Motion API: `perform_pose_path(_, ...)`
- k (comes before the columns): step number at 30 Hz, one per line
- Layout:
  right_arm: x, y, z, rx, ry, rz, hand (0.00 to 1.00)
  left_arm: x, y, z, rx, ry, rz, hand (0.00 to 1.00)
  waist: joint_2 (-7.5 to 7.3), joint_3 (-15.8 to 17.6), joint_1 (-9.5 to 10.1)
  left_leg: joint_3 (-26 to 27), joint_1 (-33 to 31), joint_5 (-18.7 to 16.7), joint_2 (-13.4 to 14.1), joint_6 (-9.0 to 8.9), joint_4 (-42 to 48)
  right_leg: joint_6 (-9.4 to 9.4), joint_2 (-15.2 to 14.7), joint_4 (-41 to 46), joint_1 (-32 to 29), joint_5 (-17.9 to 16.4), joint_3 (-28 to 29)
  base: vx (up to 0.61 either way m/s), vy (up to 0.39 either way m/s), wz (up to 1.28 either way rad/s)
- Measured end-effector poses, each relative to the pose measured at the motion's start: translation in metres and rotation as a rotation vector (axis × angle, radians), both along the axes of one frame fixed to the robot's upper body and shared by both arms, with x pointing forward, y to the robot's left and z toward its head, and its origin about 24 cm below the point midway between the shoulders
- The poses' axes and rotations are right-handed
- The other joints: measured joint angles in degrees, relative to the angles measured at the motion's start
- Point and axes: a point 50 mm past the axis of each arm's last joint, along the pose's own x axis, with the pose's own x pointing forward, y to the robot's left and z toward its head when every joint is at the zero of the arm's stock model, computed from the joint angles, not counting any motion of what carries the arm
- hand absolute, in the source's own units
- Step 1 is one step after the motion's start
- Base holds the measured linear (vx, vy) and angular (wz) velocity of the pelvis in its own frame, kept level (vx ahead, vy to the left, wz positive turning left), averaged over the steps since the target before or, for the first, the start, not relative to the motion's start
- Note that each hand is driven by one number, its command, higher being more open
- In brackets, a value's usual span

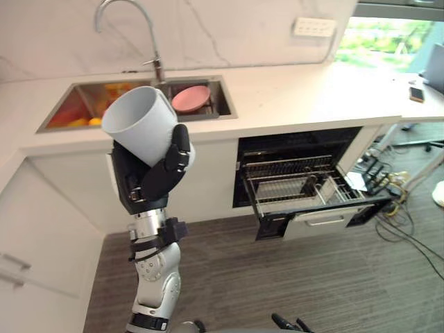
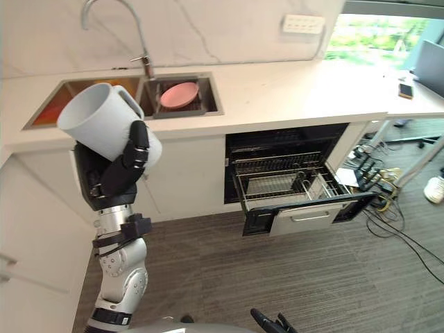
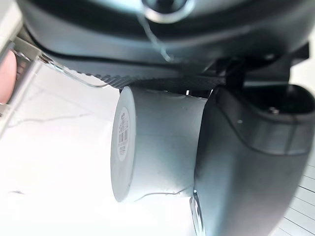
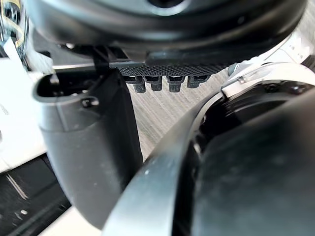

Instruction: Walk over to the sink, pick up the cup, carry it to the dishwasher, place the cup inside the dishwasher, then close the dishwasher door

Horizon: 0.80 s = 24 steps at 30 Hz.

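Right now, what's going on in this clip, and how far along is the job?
The robot's left hand is curled round a white cup and holds it up, tilted, in front of the sink, where a pink plate lies. The cup is not yet in the dishwasher, which stands further right with its upright door and its rack pulled out. The right hand is idle in its own wrist view, above the floor.
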Motion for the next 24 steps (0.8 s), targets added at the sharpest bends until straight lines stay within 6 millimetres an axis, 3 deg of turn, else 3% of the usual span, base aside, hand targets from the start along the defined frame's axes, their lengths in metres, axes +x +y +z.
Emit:
perform_pose_path(7,-0.004,-0.007,0.002,-0.06,-0.022,-0.054,1.0,0.001,0.003,0.01,0.062,-0.084,-0.008,0.0,1.0,-2.05,-1.42,-4.21,5.42,-0.86,-0.85,-1.04,-4.5,0.55,0.47,9.56,-6.92,0.52,3.88,0.07,0.01,-0.97)
perform_pose_path(8,-0.005,-0.012,0.004,-0.088,-0.032,-0.09,1.0,0.002,0.001,0.011,0.081,-0.093,-0.03,0.0,1.91,-2.03,-1.42,-4.85,7.34,-2.16,-0.44,-2.79,-8.04,1.91,2.09,16.71,-11.05,-0.22,3.12,-0.03,-0.005,-1.02)
perform_pose_path(9,-0.004,-0.011,0.004,-0.095,-0.035,-0.11,1.0,0.003,0.001,0.01,0.1,-0.095,-0.039,0.0,0.96,-1.52,-1.47,-3.67,8.56,-2.47,-0.92,-2.65,-9.11,3.56,1.69,21.76,-13.25,-0.99,2.56,-0.1,0.002,-0.98)
perform_pose_path(10,-0.004,-0.016,0.007,-0.132,-0.06,-0.136,1.0,0.006,-0.001,0.006,0.139,-0.077,-0.066,0.0,-0.17,0.59,-1.91,-1.9,12.21,-2.72,-2.63,-2.29,-10.93,6.77,0.09,34.29,-18.32,0.32,-0.93,-0.09,0.02,-0.63)
perform_pose_path(11,-0.008,-0.018,0.009,-0.146,-0.061,-0.14,1.0,0.007,-0.002,0.003,0.15,-0.06,-0.076,0.0,-0.66,0.93,-2.21,-1.69,13.55,-2.73,-3.59,-2.25,-12.02,6.95,-1.18,38.28,-20.46,1.71,-2.86,-0.05,0.067,-0.62)
perform_pose_path(12,-0.013,-0.022,0.01,-0.167,-0.057,-0.143,1.0,0.005,-0.004,0.0,0.185,-0.042,-0.083,0.0,-0.63,0.89,-2.88,-1.55,15.91,-2.67,-4.67,-1.8,-14.68,4.8,-3.15,44.06,-23.71,5.25,-6.48,0.04,0.081,-0.28)
perform_pose_path(13,-0.015,-0.022,0.011,-0.17,-0.055,-0.142,1.0,0.004,-0.005,0.0,0.207,-0.044,-0.087,0.0,-0.26,1.05,-3.31,-1.54,16.24,-2.53,-4.63,-1.55,-15.13,3.59,-3.78,45.81,-24.94,6.33,-8.34,0.08,0.086,-0.23)
perform_pose_path(14,-0.017,-0.02,0.01,-0.163,-0.05,-0.141,1.0,0.003,-0.008,0.002,0.243,-0.056,-0.098,0.0,-0.12,1.23,-3.67,-1.51,16.04,-2.34,-4.12,-1.25,-15.08,2.5,-4.55,45.91,-26.47,3.25,-11.54,0.08,0.038,-0.1)
perform_pose_path(16,-0.016,-0.016,0.01,-0.157,-0.057,-0.133,1.0,0.002,-0.013,0.002,0.255,-0.064,-0.117,0.0,0.58,1.3,-3.85,-1.43,16.16,-2.49,-2.02,-1.58,-14.95,1.7,-4.19,38.15,-26.87,-1.6,-18.17,0.16,-0.047,-0.04)
perform_pose_path(18,-0.01,-0.015,0.012,-0.165,-0.085,-0.115,1.0,0.002,-0.014,0.002,0.244,-0.055,-0.121,0.0,0.49,1.8,-3.95,-1.26,16.43,-2.78,0.35,-3.43,-13.96,1.46,-3.38,28.85,-26.9,-2.13,-23.86,0.29,-0.164,0.0)
perform_pose_path(19,-0.006,-0.015,0.013,-0.18,-0.106,-0.098,1.0,0.002,-0.012,-0.001,0.231,-0.035,-0.127,0.0,-0.18,1.53,-3.51,-0.94,16.67,-3.81,0.98,-5.02,-13.07,0.38,-2.68,19.88,-26.17,1.83,-26.34,0.3,-0.177,-0.11)
perform_pose_path(20,-0.006,-0.014,0.014,-0.185,-0.113,-0.086,1.0,0.001,-0.01,-0.002,0.232,-0.021,-0.124,0.0,-1.25,1.31,-3.14,-0.83,17.11,-4.54,0.58,-5.7,-12.64,-2.13,-2.96,15.51,-25.66,7.47,-27.01,0.33,-0.164,-0.26)
perform_pose_path(21,0.003,-0.019,0.015,-0.199,-0.133,-0.068,1.0,0.001,-0.008,-0.012,0.205,0.038,-0.12,0.0,0.38,1.96,-2.98,-0.52,18.19,-5.6,2.8,-6.82,-11.67,-3.06,-0.94,15.0,-23.74,6.87,-27.77,0.27,-0.127,-0.17)
perform_pose_path(24,0.023,-0.016,0.018,-0.194,-0.199,-0.044,1.0,-0.005,-0.016,-0.024,0.172,0.11,-0.144,0.0,2.02,2.25,-2.35,-0.48,18.8,-4.82,5.71,-6.34,-10.76,-4.14,2.09,11.13,-20.46,6.14,-29.13,0.31,-0.208,-0.01)
